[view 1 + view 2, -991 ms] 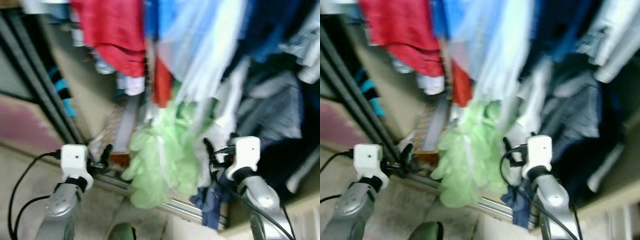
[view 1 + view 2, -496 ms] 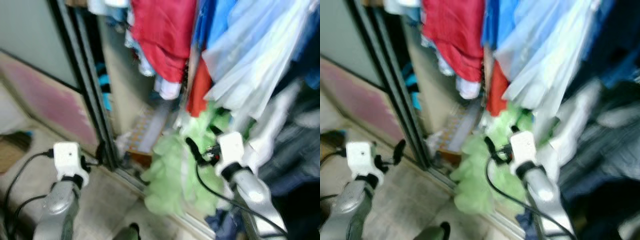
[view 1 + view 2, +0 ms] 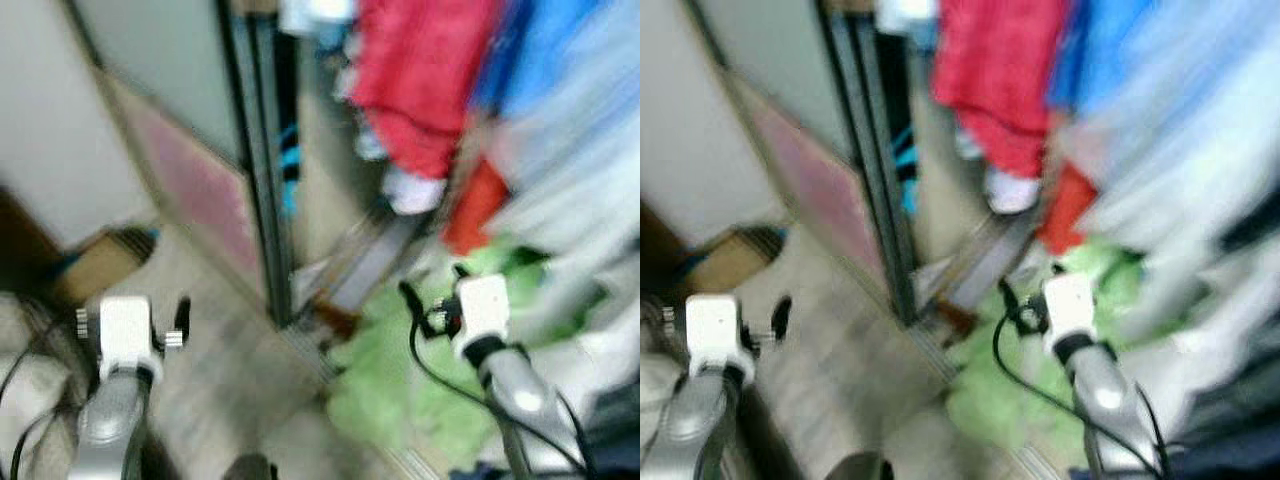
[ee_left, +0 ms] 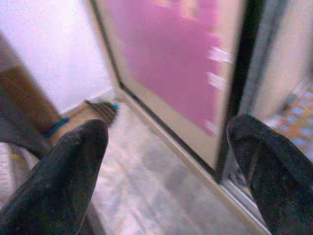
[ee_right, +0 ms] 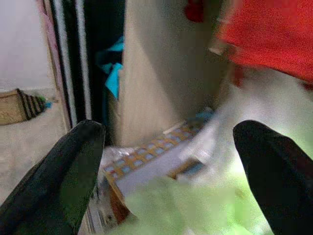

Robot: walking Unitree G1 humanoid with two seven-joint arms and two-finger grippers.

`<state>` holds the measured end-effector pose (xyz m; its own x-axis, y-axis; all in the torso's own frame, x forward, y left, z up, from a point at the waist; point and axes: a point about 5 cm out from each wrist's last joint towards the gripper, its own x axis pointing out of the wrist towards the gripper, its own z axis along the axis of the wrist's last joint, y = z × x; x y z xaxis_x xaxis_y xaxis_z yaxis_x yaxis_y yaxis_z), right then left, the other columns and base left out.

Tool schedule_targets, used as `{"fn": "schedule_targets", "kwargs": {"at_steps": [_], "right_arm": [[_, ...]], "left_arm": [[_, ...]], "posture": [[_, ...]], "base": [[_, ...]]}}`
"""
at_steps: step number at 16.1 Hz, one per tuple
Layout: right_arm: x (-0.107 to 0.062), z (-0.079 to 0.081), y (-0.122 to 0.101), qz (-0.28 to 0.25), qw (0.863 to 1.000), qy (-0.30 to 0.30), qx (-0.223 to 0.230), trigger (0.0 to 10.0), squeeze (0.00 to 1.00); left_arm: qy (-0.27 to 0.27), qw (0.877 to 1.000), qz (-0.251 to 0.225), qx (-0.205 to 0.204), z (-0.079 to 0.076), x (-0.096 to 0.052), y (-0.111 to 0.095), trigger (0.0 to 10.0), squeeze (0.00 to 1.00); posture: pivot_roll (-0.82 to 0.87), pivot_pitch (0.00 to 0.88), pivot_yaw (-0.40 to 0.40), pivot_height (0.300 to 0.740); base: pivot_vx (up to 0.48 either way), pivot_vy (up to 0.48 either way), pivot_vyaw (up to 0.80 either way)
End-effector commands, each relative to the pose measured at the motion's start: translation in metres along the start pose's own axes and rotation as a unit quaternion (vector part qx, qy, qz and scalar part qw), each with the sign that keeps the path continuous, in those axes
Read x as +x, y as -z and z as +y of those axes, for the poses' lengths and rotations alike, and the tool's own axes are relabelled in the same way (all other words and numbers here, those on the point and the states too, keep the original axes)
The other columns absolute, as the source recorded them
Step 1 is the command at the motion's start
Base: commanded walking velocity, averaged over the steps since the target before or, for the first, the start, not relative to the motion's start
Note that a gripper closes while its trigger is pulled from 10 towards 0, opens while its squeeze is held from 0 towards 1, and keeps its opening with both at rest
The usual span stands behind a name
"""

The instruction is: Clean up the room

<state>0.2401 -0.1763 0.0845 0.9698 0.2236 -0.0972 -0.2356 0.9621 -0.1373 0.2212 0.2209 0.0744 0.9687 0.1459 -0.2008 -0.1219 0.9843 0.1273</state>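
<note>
A light green garment (image 3: 400, 380) lies heaped on the floor at the wardrobe's bottom track, under hanging clothes. A red garment (image 3: 430, 90) and pale blue ones (image 3: 580, 150) hang above it. My right gripper (image 3: 430, 288) hovers open over the green heap's near edge, holding nothing; the right wrist view shows its fingers (image 5: 73, 166) apart, with green cloth (image 5: 195, 205) below. My left gripper (image 3: 180, 318) is open and empty above bare floor, left of the dark sliding-door frame (image 3: 262, 200). The head views are blurred.
A sliding door with a pink lower panel (image 4: 176, 63) stands left of the wardrobe opening. A patterned flat box (image 5: 146, 161) lies inside on the wardrobe floor. A brown box (image 3: 100, 262) sits by the white wall at the left. Tiled floor (image 4: 146, 196) lies ahead.
The whole picture has swung: the wardrobe and clothes now sit further right, and the door, wall and brown box have come into view. Both grippers stay open and empty.
</note>
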Motion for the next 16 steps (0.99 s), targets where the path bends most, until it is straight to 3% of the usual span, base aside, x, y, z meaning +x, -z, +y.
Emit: {"fn": "schedule_targets", "kwargs": {"at_steps": [1,3,7,10,14,16], "right_arm": [[0.002,-0.001,-0.003,-0.008,1.000,0.006,-0.003,10.0,0.00],[0.000,-0.005,-0.001,-0.008,0.999,0.040,0.016,10.0,0.00],[-0.002,-0.009,0.001,-0.008,0.996,0.070,0.047,10.0,0.00],[0.002,0.001,-0.006,-0.013,0.999,0.042,-0.001,10.0,0.00],[0.007,0.007,-0.006,-0.012,1.000,0.026,0.008,10.0,0.00],[0.009,-0.001,-0.008,-0.014,0.999,0.038,0.005,10.0,0.00]], "left_arm": [[-0.014,1.000,0.001,0.005,0.005,-0.001,0.002,10.0,0.00],[0.003,1.000,-0.006,0.006,-0.001,0.005,-0.004,10.0,0.00],[0.013,1.000,-0.008,0.006,-0.004,0.012,-0.008,10.0,0.00],[-0.004,1.000,-0.006,-0.001,-0.001,0.008,-0.007,10.0,0.00],[-0.018,0.999,0.023,-0.025,-0.001,0.002,0.008,10.0,0.00],[-0.007,1.000,0.012,-0.021,-0.010,0.001,0.005,10.0,0.00]], "posture": [[0.02,0.000,-0.009,0.740],[0.01,0.000,0.037,0.740],[0.01,0.000,0.023,0.740],[0.00,0.000,-0.010,0.740],[0.00,0.000,-0.015,0.740],[0.01,0.000,-0.035,0.740]], "base": [[0.000,0.000,0.80],[0.000,0.000,0.80],[0.000,0.000,0.36],[0.000,0.000,0.27],[0.000,0.000,0.80],[0.000,0.000,0.80]]}}
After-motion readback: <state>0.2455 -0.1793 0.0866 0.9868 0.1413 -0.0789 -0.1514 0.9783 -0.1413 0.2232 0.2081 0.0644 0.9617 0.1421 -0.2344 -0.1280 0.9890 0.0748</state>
